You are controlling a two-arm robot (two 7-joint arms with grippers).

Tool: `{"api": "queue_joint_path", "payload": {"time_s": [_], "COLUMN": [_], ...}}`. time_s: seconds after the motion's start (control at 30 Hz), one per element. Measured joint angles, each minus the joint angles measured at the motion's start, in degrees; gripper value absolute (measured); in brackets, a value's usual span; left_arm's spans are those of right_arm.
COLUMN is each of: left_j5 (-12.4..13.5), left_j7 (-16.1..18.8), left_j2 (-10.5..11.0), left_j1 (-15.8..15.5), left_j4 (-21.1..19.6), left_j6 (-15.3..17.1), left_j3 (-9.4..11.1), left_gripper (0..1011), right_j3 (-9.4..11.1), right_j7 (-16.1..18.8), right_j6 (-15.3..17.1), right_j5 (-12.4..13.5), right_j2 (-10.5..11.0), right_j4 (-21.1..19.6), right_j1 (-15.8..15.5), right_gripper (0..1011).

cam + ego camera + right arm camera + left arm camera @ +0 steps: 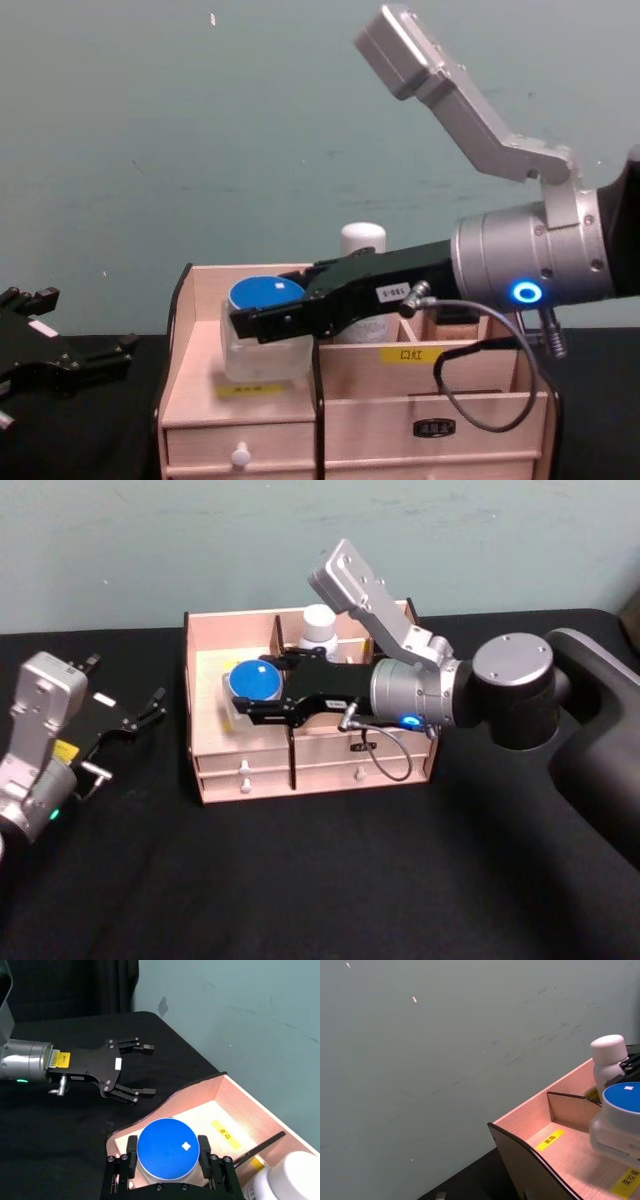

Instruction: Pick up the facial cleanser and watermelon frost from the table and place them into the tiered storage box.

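Head view: right gripper [262, 694] reaches over the wooden storage box [300, 770] on the black table [320, 880], fingers clamped on a blue-lidded clear jar [253, 679], held in the box's left compartment. White-capped bottle [320, 628] stands upright in the rear compartment. Left gripper [150, 708] idles spread wide, left of the box.
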Motion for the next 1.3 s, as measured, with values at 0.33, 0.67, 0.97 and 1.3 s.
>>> {"api": "queue_joint_path", "payload": {"time_s": [0.33,0.67,0.97,1.3], "left_j5": [0.00,0.00,0.00,0.00], "left_j7": [0.00,0.00,0.00,0.00], "left_j2": [0.00,0.00,0.00,0.00], "left_j1": [0.00,0.00,0.00,0.00], "left_j4": [0.00,0.00,0.00,0.00], "left_j6": [0.00,0.00,0.00,0.00], "left_j3": [0.00,0.00,0.00,0.00], "left_gripper": [1010,1010,1010,1009], "right_j3": [-0.72,-0.99,-0.79,-0.71], "right_j7": [0.52,0.85,0.92,0.94], "right_j6": [-0.25,-0.54,-0.53,-0.41], "right_j5": [-1.03,-1.84,-2.21,-2.18], "right_j2": [-1.69,-2.83,-3.70,-3.73], "right_j4": [3.69,6.13,7.60,7.66], "right_j1": [1.79,2.91,3.15,3.11], "right_gripper": [729,729,729,729]}}
